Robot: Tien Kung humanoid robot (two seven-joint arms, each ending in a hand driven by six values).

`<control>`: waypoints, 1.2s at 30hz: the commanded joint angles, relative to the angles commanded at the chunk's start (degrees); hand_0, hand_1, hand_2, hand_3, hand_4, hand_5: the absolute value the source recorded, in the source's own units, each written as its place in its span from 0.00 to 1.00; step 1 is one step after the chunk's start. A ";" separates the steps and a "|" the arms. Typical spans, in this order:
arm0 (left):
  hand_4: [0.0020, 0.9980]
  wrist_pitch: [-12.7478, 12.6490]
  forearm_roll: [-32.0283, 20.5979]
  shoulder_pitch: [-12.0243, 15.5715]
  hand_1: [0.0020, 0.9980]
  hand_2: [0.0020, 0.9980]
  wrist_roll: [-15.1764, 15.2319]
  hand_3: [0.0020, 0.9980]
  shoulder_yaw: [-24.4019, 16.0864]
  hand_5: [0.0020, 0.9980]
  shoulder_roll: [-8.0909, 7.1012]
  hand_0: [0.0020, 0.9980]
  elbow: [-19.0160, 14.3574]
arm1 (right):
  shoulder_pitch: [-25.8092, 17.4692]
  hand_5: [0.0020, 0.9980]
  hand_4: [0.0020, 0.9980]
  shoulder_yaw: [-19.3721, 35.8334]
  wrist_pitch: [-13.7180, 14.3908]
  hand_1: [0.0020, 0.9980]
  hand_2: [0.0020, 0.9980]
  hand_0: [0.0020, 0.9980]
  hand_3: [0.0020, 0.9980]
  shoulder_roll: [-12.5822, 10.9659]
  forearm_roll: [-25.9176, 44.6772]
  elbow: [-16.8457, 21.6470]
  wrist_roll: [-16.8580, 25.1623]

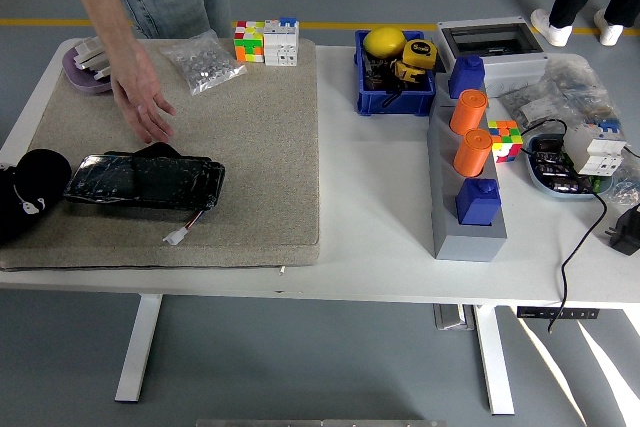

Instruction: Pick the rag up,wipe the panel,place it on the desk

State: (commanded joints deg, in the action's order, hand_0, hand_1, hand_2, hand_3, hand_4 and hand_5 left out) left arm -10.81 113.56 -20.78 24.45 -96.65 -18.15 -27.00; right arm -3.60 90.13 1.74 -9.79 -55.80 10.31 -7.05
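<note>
Judged barely begun: no wiping under way, nothing lifted, nothing set back down. All three steps seemingly left — picking up, wiping, placing on the desk [380, 207].

Panel [145, 181] lying flat on the beige mat [250, 147], toward its near left part: a long, black, glossy slab with crinkled reflections, a thin red-and-white lead with a small white plug [176, 237] trailing off its near right corner. A dark, soft lump poking up at the panel's far edge, possibly the rag [155, 151]; too dark to tell apart from the panel with any certainty.

Left hand [28, 194] at the picture's left edge, resting on the mat just beside the panel's left end, seen only as a rounded black mass with a white mark; cannot tell whether its fingers are released, clenched or holding anything. Right hand nowhere in view.

A person's hand [145, 97] reaching down from the far side, open, palm down, hovering just beyond the panel's far edge and near the dark lump; touching or apart, impossible to say
</note>
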 joint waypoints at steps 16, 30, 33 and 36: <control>0.00 -3.60 1.54 0.91 0.39 0.73 -1.07 0.52 1.38 0.00 0.08 0.29 -0.71 | 0.01 0.48 0.97 1.52 0.48 0.67 0.69 0.74 0.59 -0.38 -0.80 0.00 1.16; 0.00 -3.62 4.83 5.85 0.18 0.64 -8.42 0.38 2.02 0.00 -0.21 0.26 -17.31 | -0.06 0.47 0.97 1.93 0.58 0.67 0.68 0.74 0.59 -0.36 -0.98 0.00 0.69; 0.00 -2.65 5.36 7.07 0.18 0.64 -10.90 0.38 4.04 0.00 -0.97 0.26 -22.57 | 0.03 0.47 0.97 2.05 0.59 0.67 0.68 0.74 0.59 -0.47 -0.90 0.00 0.70; 0.00 -2.14 5.35 7.86 0.18 0.64 -12.24 0.39 6.07 0.00 -1.33 0.26 -26.29 | 0.02 0.47 0.97 2.16 0.63 0.66 0.68 0.74 0.59 -0.40 -0.73 0.00 0.66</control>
State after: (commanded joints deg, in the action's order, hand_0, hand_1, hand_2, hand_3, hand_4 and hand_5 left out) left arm -12.96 118.92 -12.92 12.22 -90.59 -19.48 -53.28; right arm -3.58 92.29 2.37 -10.20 -56.53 10.31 -6.39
